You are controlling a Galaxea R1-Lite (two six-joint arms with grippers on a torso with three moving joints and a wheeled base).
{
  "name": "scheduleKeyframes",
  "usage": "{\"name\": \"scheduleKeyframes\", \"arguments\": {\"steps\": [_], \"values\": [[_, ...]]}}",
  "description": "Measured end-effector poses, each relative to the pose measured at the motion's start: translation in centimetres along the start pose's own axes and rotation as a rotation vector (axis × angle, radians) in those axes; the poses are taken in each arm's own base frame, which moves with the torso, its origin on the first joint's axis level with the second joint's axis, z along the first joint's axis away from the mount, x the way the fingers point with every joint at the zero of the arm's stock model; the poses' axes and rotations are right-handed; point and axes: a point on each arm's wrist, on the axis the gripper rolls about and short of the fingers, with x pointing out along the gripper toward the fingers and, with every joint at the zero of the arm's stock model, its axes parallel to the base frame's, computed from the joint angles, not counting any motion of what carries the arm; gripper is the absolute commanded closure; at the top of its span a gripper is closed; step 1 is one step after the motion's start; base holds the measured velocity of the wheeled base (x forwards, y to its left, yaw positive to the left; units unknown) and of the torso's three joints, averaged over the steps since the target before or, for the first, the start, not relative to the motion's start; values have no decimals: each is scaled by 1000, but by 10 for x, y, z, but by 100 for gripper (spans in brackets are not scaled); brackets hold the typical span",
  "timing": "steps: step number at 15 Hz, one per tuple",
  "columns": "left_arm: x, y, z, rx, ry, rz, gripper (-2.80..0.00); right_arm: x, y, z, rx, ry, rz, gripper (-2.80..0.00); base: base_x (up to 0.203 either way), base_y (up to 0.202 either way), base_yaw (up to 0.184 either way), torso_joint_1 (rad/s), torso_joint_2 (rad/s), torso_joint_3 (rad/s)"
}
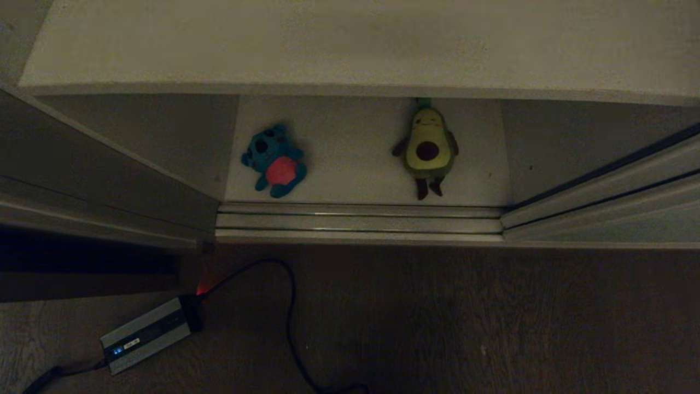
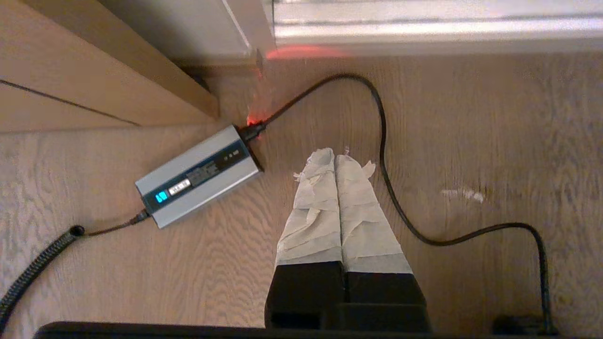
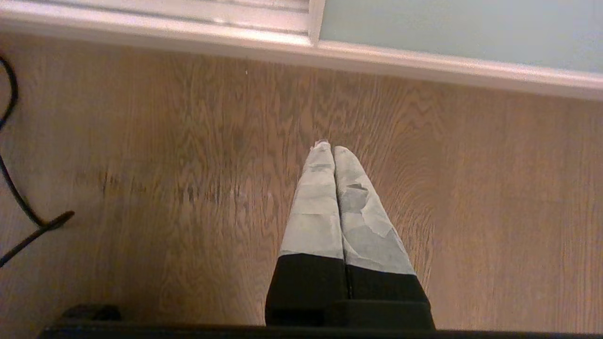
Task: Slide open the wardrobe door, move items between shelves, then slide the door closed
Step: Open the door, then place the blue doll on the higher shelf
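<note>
The head view is dark, so small parts are hard to see. A wide upper shelf point(image 1: 350, 44) sticks out and hides the back of the wardrobe, and it cuts off the very top of the avocado toy point(image 1: 427, 148). The sliding wardrobe door point(image 1: 607, 202) shows only as a slanted edge on the right, and most of it runs out of the picture. The wardrobe is open in the middle. On the bottom shelf point(image 1: 355, 164) lie the two toys, well apart. The teal monster toy point(image 1: 275, 160) is on the left and the avocado toy is on the right, both on their backs, near the floor track point(image 1: 358, 221). No arm shows in the head view. The left tool point(image 2: 335, 157) hangs over the wooden floor point(image 2: 471, 141) with its two taped fingers point(image 2: 315, 212) pressed together and nothing between them. It points toward the wardrobe. Just beside it lies a grey box point(image 2: 198, 175) with a small blue light, and a black cable point(image 2: 391, 188) curls around the tool's tip. The cable's far end is cut off. The right tool point(image 3: 328, 147) also hangs over bare floor, fingers together and holding nothing, pointing at the bottom edge of the pale door.
</note>
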Motion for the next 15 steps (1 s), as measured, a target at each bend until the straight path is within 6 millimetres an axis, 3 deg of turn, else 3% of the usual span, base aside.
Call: {"name": "scheduleKeyframes", "arguments": {"steps": [10,15], "values": [[0,0,0,-3,0,0,0,0,0,0,0,5,0,0,0,0,0,3,2,-196],[0,0,0,30,2,-1,0,0,0,0,0,4,0,0,0,0,0,2,1,-41]]}}
